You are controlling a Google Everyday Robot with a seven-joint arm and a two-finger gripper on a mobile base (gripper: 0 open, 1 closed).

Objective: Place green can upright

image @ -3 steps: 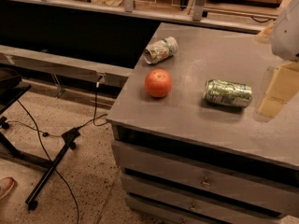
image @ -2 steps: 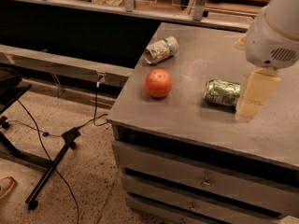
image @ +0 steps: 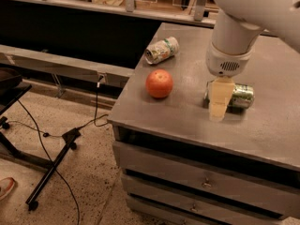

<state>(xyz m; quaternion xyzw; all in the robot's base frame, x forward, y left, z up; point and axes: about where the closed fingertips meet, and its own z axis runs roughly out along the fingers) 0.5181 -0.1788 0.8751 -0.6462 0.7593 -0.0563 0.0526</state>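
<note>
Poised with gripper (image: 219, 103) just in front of the sideways-lying green can (image: 242, 95), presumably lining up a grab to stand it; grip opening impossible to tell.

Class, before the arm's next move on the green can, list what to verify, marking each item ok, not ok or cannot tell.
1. Pose of green can: not ok, lies on its side.
2. Position of gripper: ok, low at one end of the can.
3. Hold on can: cannot tell.
4. Clearance from orange: ok, sits apart.
5. Clearance from pale can: ok, far behind the orange.
</note>
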